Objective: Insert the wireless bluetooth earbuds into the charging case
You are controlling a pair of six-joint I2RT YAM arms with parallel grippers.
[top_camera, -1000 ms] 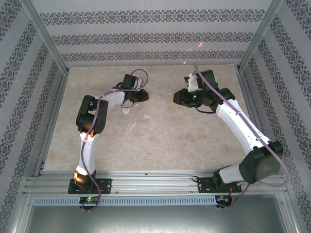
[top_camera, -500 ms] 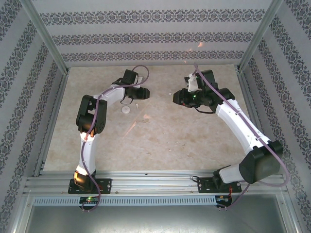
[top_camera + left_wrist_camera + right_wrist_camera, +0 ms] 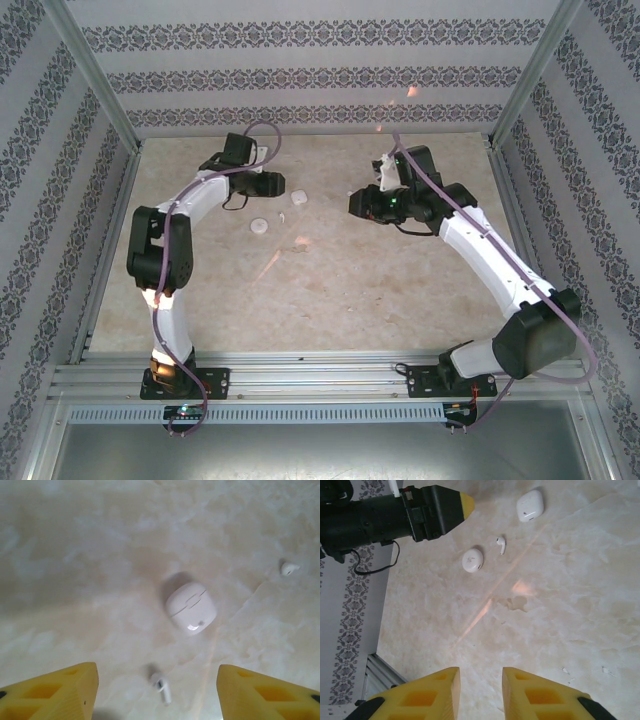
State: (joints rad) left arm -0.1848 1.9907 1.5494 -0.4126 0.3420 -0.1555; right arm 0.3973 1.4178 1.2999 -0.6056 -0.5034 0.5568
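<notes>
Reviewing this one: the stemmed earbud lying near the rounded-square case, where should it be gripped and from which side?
Probably from straight above, pinching the stemmed earbud across its thicker head end, squeezing at right angles to its long axis. It lies flat on the table, apart from the rounded-square case, and its stem looks too thin.

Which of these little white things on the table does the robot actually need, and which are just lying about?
Needed:
- stemmed earbud
- second earbud
- rounded-square case
- round case

Just there:
- slanted light streak on the table
- patterned wall
- metal rail
</notes>
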